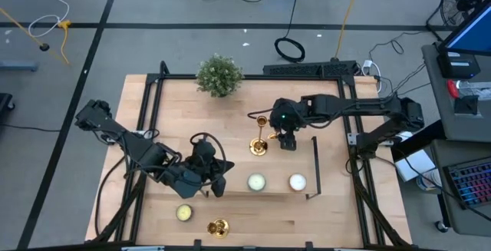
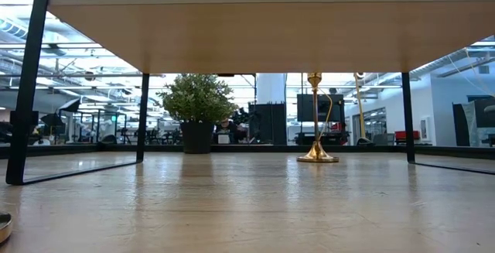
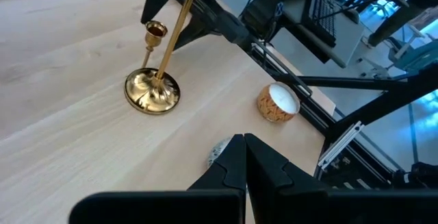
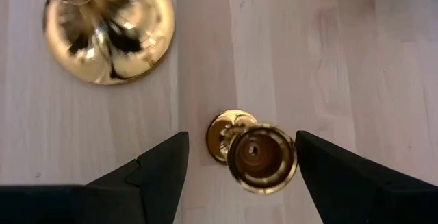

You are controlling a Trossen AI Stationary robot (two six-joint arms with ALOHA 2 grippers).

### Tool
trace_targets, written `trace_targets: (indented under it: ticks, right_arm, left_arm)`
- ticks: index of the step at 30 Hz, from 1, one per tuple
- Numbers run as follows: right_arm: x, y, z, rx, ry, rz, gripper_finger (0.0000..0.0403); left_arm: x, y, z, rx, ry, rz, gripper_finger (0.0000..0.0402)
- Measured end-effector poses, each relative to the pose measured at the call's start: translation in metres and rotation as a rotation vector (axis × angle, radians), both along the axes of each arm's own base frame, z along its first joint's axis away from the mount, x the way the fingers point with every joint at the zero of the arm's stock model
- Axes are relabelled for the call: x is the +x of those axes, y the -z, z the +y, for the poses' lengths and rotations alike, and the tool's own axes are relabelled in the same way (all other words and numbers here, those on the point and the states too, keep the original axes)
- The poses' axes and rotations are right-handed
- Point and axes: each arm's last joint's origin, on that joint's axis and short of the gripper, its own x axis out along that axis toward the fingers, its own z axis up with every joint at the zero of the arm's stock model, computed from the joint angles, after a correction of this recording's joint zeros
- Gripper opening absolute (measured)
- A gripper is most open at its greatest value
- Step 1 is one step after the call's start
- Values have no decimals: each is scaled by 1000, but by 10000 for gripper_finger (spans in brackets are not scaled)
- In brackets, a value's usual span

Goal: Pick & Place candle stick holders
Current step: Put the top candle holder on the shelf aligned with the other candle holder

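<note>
The right gripper (image 4: 239, 166) hangs over the wooden table (image 1: 153, 113) on the side of the plant (image 1: 219, 74) nearer the right arm, its fingers (image 4: 161, 166) spread wide with nothing clamped; in the right wrist view a small gold holder (image 4: 256, 154) stands upright between the two fingers, seen from above so its cup covers most of its base, with a visible gap to the left finger only; a second holder (image 1: 258, 145) stands just beside it, farther from the plant, its broad round base on the wood; from the low view this one rises upright under a raised shelf (image 2: 263, 29), and another gold stem shows near it; a third holder (image 1: 218, 226) sits well apart from the plant, at the table's near edge, beside a yellow candle (image 1: 183, 213); two pale candles (image 1: 256, 182) lie between that edge and the plant; the left gripper (image 3: 244, 157) waits with its fingers pressed together, empty, near the yellow candle.
</note>
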Motion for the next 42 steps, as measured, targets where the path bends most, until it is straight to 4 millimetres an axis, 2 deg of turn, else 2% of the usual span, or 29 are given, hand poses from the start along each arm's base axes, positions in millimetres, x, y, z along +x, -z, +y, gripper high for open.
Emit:
trace_targets:
  ticks: [18,21,29,42]
  right_arm:
    - [0,0,-2,-42,34,2,230]
    - [-1,6,-2,-40,35,14,222]
    - [-11,38,-5,-11,86,96,204]
    - [-10,37,-4,-4,93,63,214]
  left_arm:
    - [-1,0,-1,5,-11,-7,1]
    - [-1,0,-1,8,-12,-8,1]
    - [-2,0,-2,8,-17,-12,1]
    - [-2,0,-2,6,-19,-12,1]
